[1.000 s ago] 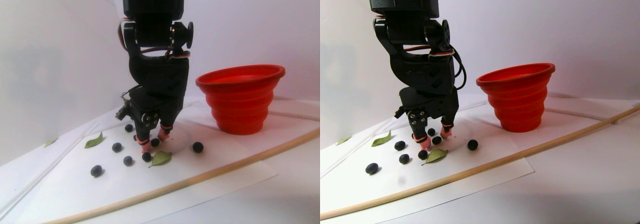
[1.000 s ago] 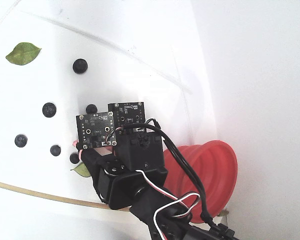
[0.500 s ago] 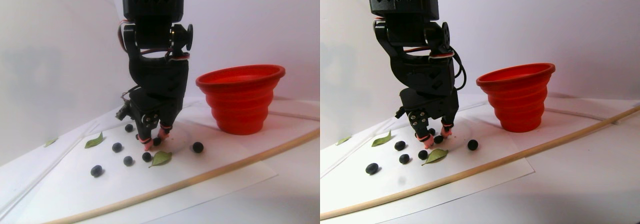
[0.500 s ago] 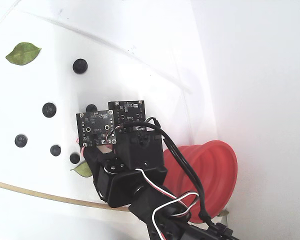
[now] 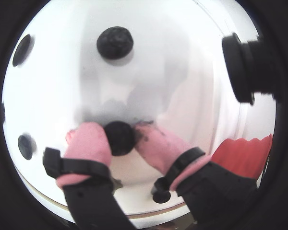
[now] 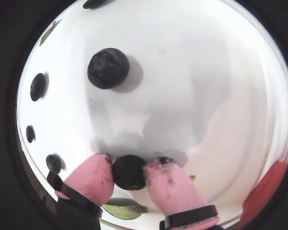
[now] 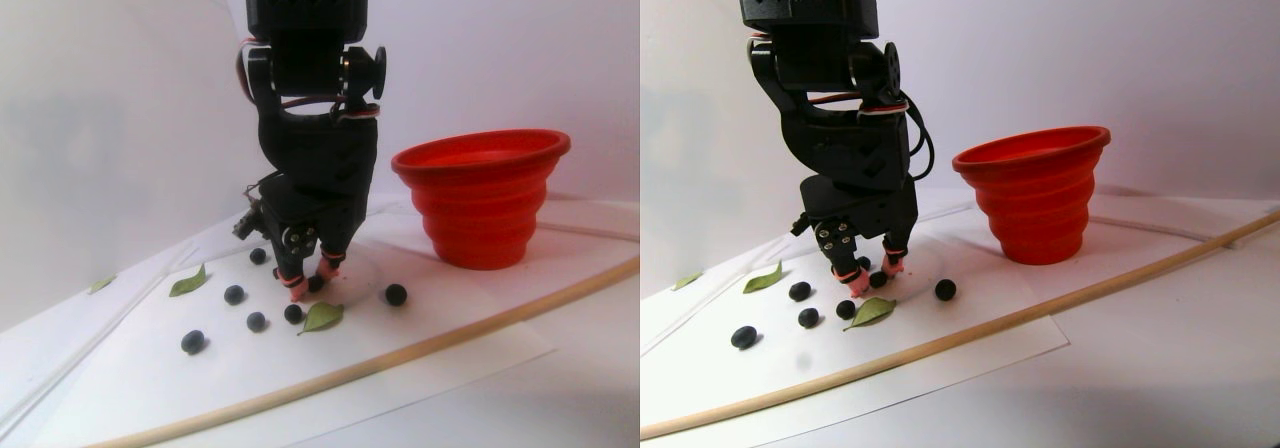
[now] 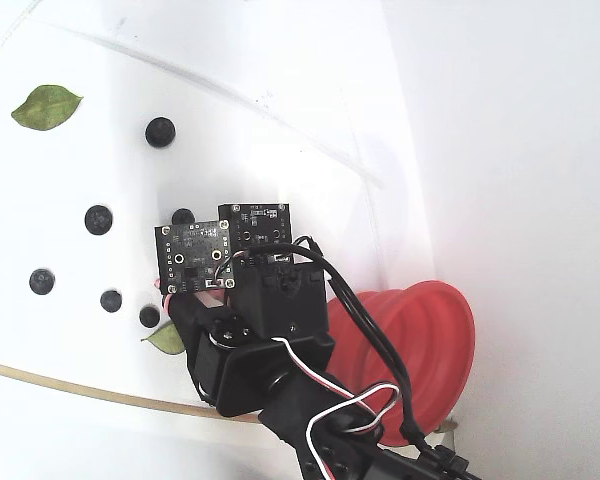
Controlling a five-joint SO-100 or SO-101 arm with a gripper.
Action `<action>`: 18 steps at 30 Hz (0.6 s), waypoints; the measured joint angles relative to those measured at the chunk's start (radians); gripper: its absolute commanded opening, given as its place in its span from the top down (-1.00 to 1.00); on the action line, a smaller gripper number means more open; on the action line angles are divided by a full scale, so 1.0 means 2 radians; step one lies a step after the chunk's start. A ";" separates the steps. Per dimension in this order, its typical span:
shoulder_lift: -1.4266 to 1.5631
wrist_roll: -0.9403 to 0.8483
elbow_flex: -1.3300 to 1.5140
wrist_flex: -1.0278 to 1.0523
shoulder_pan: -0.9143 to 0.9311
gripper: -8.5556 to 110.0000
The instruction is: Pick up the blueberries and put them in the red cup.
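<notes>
Berry pinched by the claw (image 6: 129, 173), down at the surface (image 6: 182, 86)
One of the blueberries (image 6: 129, 172) was gripped only at the pink tips; it could be squeezed out or crushed on lifting

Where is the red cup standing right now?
In the stereo pair view the red cup stands upright on the white sheet, to the right of the end effector and behind the scattered blueberries.

Loose blueberries (image 7: 234, 294) and a green leaf (image 7: 322, 316) crowd the table (image 7: 480, 368) just left of and in front of the end effector (image 7: 310, 283) in the stereo pair view. To its right, one berry lies on otherwise open paper before the red cup (image 7: 483, 198). A wooden stick (image 7: 420, 349) edges the near side.
</notes>
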 measured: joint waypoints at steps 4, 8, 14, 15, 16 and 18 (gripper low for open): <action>0.007 0.003 0.000 0.009 0.000 0.66; 0.020 0.003 0.000 0.015 0.000 0.66; 0.044 0.009 0.001 0.027 0.000 0.66; 0.048 0.011 0.001 0.029 0.000 0.66; 0.054 0.012 0.005 0.031 0.000 0.66; 0.062 0.012 0.013 0.032 0.000 0.66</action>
